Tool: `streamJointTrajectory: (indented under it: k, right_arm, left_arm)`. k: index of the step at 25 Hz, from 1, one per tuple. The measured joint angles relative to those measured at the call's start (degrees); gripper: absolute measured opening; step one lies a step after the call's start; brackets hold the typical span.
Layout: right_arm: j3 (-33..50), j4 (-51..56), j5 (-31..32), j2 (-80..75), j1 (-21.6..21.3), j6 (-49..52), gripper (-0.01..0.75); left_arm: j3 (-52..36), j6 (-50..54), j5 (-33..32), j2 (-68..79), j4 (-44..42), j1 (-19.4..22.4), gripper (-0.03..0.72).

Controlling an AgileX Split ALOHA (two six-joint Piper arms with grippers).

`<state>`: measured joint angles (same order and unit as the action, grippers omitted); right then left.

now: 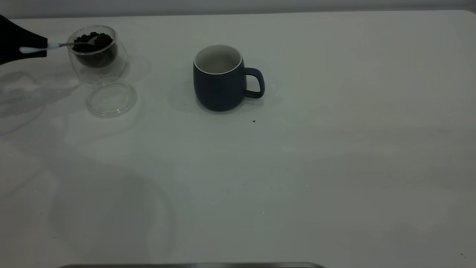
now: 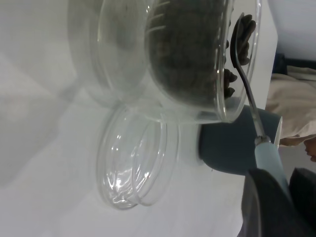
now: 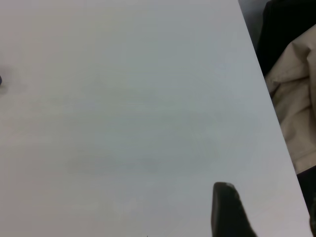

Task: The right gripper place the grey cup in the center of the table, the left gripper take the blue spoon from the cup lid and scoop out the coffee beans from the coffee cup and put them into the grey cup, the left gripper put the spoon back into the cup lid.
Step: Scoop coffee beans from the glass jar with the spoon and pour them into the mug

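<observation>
- Grey cup (image 1: 220, 85): upright near centre of table (image 1: 334, 167), handle toward the right.
- Coffee cup (image 1: 96, 52): far left, holding coffee beans (image 1: 93, 39); cup lid (image 1: 111, 98) just in front.
- Left gripper (image 1: 35, 48): closed on blue spoon (image 1: 55, 45), bowl in the beans.
- Right gripper (image 3: 227, 210): above bare table, partly open.

I see dark blue-grey on the grey cup (image 1: 219, 87) — white inside; the blue spoon (image 1: 55, 45) shows a pale blue handle; coffee beans (image 1: 93, 38) near-black; table (image 1: 297, 167) plain white.
</observation>
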<state>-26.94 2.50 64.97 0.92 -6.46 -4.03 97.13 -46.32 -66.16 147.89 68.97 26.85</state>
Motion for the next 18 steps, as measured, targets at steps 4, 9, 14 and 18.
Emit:
streamJointTrajectory:
  k: [4,9,14,18]
  right_arm:
    - [0.0,0.0,0.0,0.0,0.0,0.0,0.364]
    - [0.0,0.0,0.0,0.0,0.0,0.0,0.364]
    - [0.0,0.0,0.0,0.0,0.0,0.0,0.364]
    - [0.0,0.0,0.0,0.0,0.0,0.0,0.364]
  left_arm:
    - [0.0,-0.1,0.0,-1.9,0.0,0.0,0.128]
    - [0.0,0.2,-0.2,-3.7,0.0,0.0,0.128]
    - [0.0,1.3,-0.2,-3.7,-0.3,-0.9,0.128]
    - [0.0,1.5,-0.2,-3.8,-0.2,-3.1,0.128]
